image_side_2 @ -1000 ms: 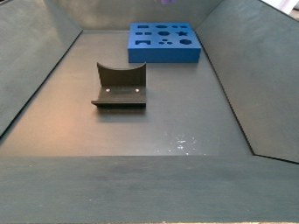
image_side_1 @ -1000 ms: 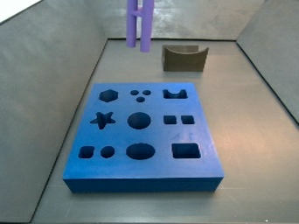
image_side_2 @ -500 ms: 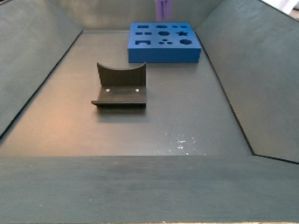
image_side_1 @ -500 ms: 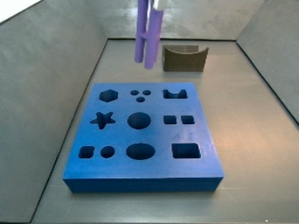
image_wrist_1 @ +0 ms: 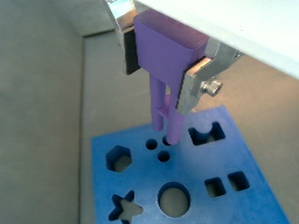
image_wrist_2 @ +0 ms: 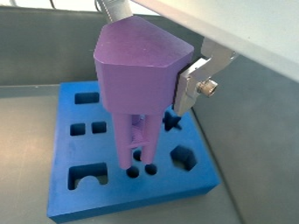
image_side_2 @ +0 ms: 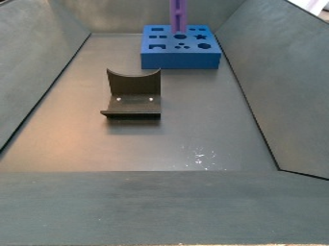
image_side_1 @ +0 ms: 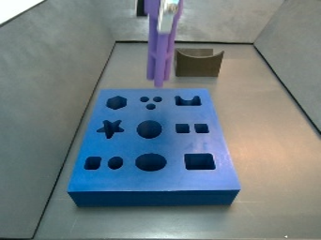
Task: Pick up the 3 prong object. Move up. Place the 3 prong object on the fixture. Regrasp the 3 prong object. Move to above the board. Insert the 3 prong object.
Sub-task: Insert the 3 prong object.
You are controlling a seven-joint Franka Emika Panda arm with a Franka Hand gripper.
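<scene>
My gripper [image_wrist_1: 166,59] is shut on the 3 prong object [image_wrist_1: 163,66], a light-purple piece with a broad body and long prongs pointing down; it also shows in a wrist view [image_wrist_2: 135,79]. In both side views the piece [image_side_1: 162,47] [image_side_2: 179,16] hangs above the board [image_side_1: 157,141], a large blue block with shaped cutouts, over its far end near the three small holes [image_side_1: 149,99]. The prong tips [image_wrist_1: 167,136] hover just above those holes. The olive-brown fixture [image_side_1: 198,62] [image_side_2: 133,94] stands on the floor apart from the board.
Grey sloping walls [image_side_1: 63,84] enclose the floor on all sides. The board [image_side_2: 180,46] sits at one end of the bin, the fixture nearer the middle in a side view. Bare grey floor [image_side_2: 154,144] lies around both.
The gripper has lowered the purple piece toward the board; it now hangs over the board's far end.
</scene>
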